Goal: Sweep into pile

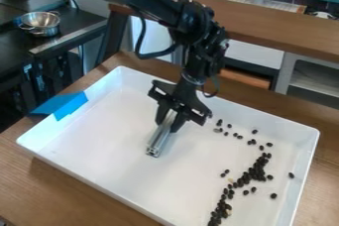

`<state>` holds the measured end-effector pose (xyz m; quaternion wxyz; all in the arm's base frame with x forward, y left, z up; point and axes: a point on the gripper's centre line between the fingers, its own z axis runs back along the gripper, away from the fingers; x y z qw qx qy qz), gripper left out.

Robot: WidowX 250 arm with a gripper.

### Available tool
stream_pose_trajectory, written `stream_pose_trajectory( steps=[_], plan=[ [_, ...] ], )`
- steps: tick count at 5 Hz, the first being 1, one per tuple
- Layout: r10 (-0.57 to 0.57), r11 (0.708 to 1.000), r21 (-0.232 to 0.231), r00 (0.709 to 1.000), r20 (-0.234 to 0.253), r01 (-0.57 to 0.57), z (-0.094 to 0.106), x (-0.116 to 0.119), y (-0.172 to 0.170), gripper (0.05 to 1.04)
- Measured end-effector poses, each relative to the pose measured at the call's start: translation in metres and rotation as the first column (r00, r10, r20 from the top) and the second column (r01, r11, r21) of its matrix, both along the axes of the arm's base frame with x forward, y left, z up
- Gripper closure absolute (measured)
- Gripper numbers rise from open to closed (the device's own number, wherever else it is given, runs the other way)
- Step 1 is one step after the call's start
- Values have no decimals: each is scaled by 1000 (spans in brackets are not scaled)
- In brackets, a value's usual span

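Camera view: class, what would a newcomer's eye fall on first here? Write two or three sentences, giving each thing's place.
First comes the black pincer, hanging over the big white tray with a silver metal bar slanting down from its grasp. Next, dark beans stand out against the white, trailing down the tray's right side. Bright blue tape then catches the eye on the tray's left rim.
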<state>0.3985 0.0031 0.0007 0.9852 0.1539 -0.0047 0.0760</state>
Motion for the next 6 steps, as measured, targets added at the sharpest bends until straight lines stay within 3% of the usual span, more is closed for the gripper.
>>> stream_pose_trajectory(
  steps=[2, 4, 6],
  plan=[
    [56, 997, -57, 998, 3, -56, 1, 11, -11, 740],
    [22, 995, -97, 1000, -16, -24, 1, 16, -28, 740],
    [-80, 991, -105, 997, -8, 78, -2, 11, -44, 740]
  ],
)
